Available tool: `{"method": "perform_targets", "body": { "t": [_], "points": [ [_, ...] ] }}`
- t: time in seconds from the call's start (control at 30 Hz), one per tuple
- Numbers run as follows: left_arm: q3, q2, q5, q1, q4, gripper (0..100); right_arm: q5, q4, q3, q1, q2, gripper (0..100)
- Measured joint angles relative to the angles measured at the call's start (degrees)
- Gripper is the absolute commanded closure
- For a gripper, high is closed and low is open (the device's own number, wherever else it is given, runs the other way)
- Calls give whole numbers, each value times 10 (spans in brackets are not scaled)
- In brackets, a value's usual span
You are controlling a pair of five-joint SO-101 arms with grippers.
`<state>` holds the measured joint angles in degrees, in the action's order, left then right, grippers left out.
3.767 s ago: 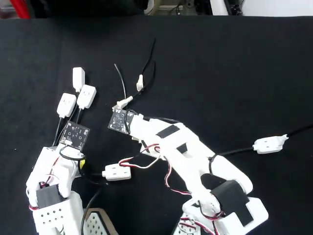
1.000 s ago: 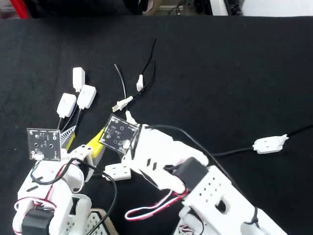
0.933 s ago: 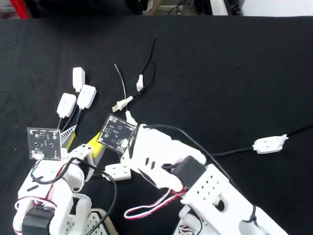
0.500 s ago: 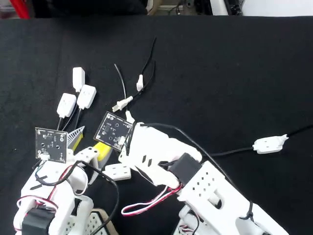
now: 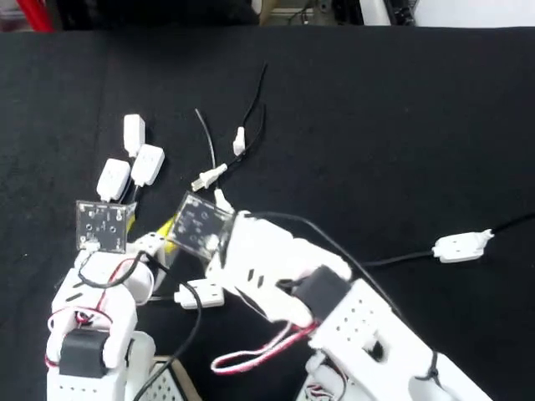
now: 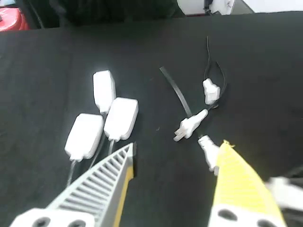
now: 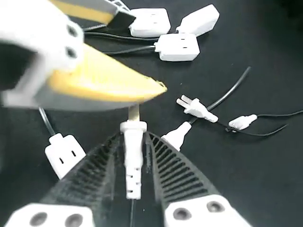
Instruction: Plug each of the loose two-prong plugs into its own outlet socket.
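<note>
Plugs number four in the right wrist view. One two-prong plug (image 7: 132,163) is clamped between the ribbed black fingers of the right end effector (image 7: 133,138), with its prongs pointing away from the wrist, and three more lie loose on the black tabletop (image 5: 376,125) beyond it. Closest to the arm bases, the base-side socket (image 5: 201,294) lies flat just beside the right arm with its slots facing up. The left end effector (image 6: 177,147) hangs spread wide, with nothing between its grey ribbed finger and its yellow finger (image 7: 109,82), which crosses near the held plug's prongs. Past both, the nearest loose plug (image 6: 208,147) lies just beside the yellow fingertip. The second loose plug (image 6: 190,126) is a little farther out with both prongs showing, and the third loose plug (image 6: 210,90) lies farthest, on thin black wires. Left of these, three sockets are bunched close together: the nearest socket (image 5: 113,178), the middle socket (image 5: 148,164) and the far socket (image 5: 134,134). A fifth, the lone socket (image 5: 460,245), lies well apart on the right side, on a black cord.
</note>
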<state>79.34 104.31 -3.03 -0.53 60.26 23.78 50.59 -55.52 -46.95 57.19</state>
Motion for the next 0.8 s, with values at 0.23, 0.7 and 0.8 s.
{"method": "perform_targets", "body": {
  "t": [0.23, 0.7, 0.8],
  "points": [
    [0, -1, 0, -1, 0, 723, -16, 33, 0, -18, 80, 987],
    [15, -1, -48, -25, 29, 723, -23, 111, 64, 74, 18, 987],
    [25, -2, -55, -42, 30, 723, -26, 139, 118, 94, -87, 987]
  ]
}}
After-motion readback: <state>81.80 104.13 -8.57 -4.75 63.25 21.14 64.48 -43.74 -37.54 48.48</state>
